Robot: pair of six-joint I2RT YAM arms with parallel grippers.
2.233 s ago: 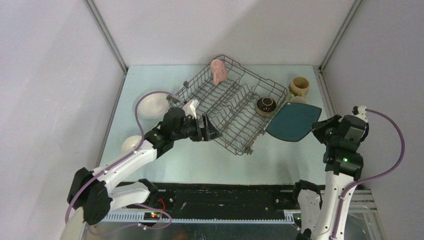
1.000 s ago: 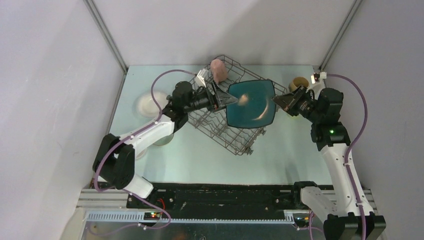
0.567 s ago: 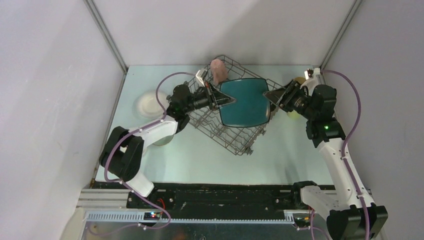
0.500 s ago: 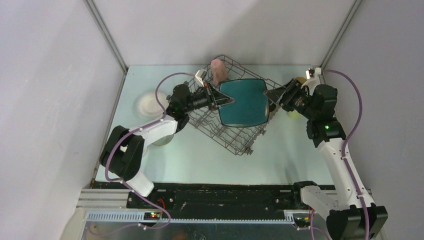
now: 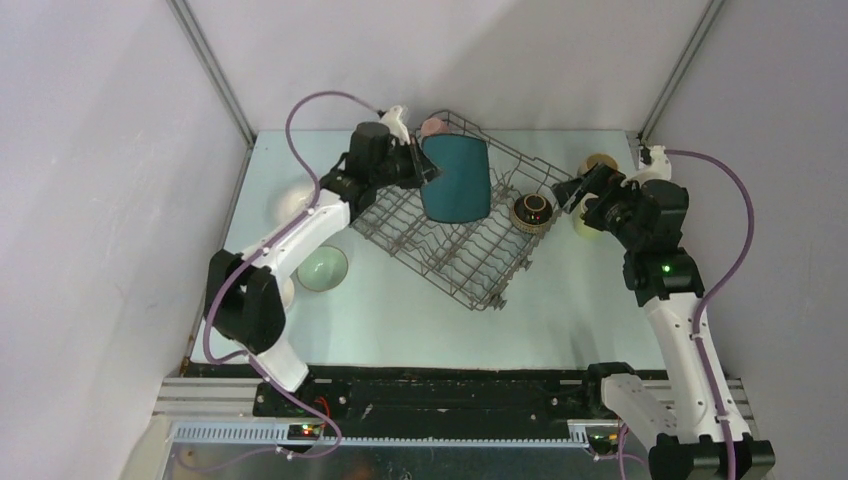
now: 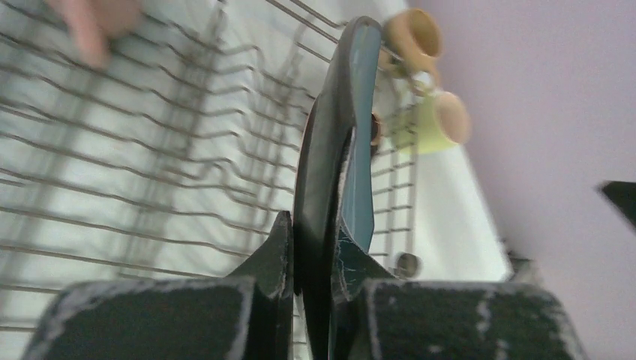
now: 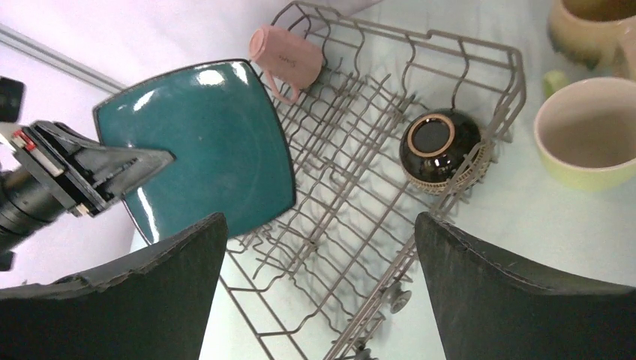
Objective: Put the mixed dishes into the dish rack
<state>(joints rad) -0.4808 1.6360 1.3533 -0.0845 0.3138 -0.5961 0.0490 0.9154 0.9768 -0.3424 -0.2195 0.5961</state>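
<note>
The dark teal square plate (image 5: 455, 180) hangs nearly on edge above the back left of the grey wire dish rack (image 5: 462, 262). My left gripper (image 5: 425, 165) is shut on its left rim. In the left wrist view the plate (image 6: 334, 142) stands edge-on, pinched in that gripper (image 6: 311, 232). My right gripper (image 5: 575, 192) is open and holds nothing, right of the rack. Its wrist view shows the plate (image 7: 199, 142), a pink mug (image 7: 289, 56) at the rack's far corner and a dark brown bowl (image 7: 439, 146) in the rack (image 7: 360, 187).
A tan mug (image 5: 600, 165) and a light-green mug (image 7: 592, 139) stand on the table right of the rack. Left of the rack are a pale green bowl (image 5: 323, 268) and a white dish (image 5: 292, 205), partly behind the left arm.
The right gripper let go of the teal plate, opened and drew back to the right. The left gripper shut on the plate and swung it to the rack's back left, turning it on edge.
</note>
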